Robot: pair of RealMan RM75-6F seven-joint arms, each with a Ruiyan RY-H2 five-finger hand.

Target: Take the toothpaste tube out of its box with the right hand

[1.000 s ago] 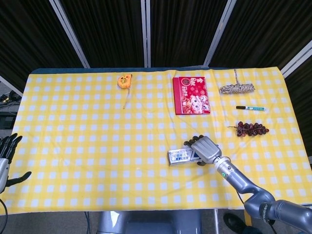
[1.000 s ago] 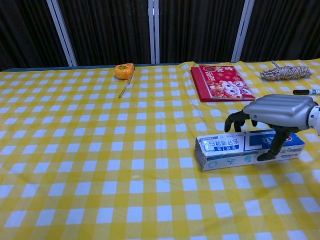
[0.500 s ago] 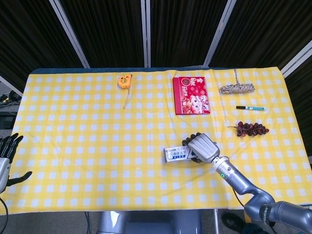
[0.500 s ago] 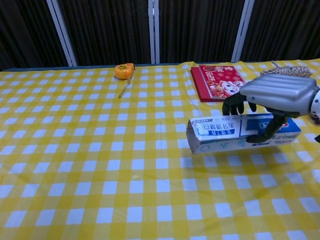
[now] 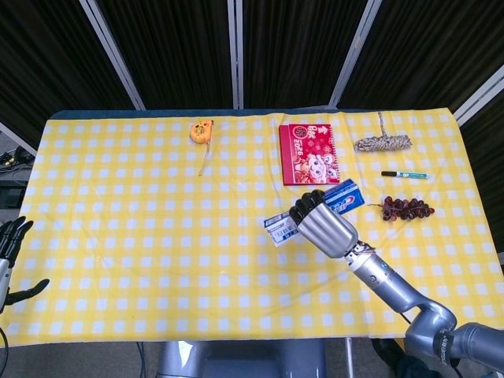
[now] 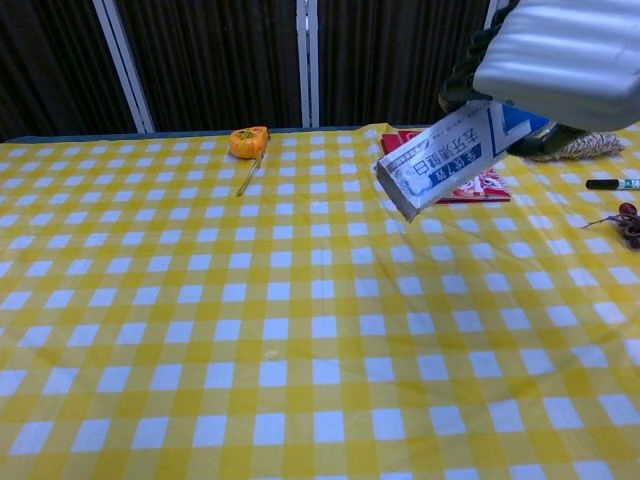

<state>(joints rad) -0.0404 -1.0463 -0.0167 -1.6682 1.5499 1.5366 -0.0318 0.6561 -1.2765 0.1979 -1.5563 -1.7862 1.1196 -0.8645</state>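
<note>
- Head view: the right hand point(image 5: 324, 228) held the toothpaste box point(image 5: 315, 209) clear of the table point(image 5: 142, 236), its fingers point(image 5: 307, 206) wrapped over the middle of the box. The box lay slantwise, its white end pointing toward the robot's left and its blue end toward the far right.
- Head view: the left hand point(image 5: 9, 253) hung off the near left corner of the table with its fingers spread and nothing in them.
- Head view: beyond the raised box lay a red notebook point(image 5: 309, 153), with a coil of rope point(image 5: 383, 143), a marker pen point(image 5: 405, 174) and a bunch of dark grapes point(image 5: 406, 209) to the right. An orange tape measure point(image 5: 201, 131) sat well apart at the far left.
- Chest view: the right hand point(image 6: 560, 55) filled the upper right corner, gripping the toothpaste box point(image 6: 440, 160), which tilted with its lower end toward the camera. That end looked open, and no tube showed.
- Judgement: the lifting step appeared to be in hand, with the tube presumably inside. The next move would call for tipping the box so the tube slides out of its open end, which is possible for the one hand already gripping the box; the left hand was far off.
- Nothing on the table stood in the way, though the notebook and grapes lay near the spot below the box.
</note>
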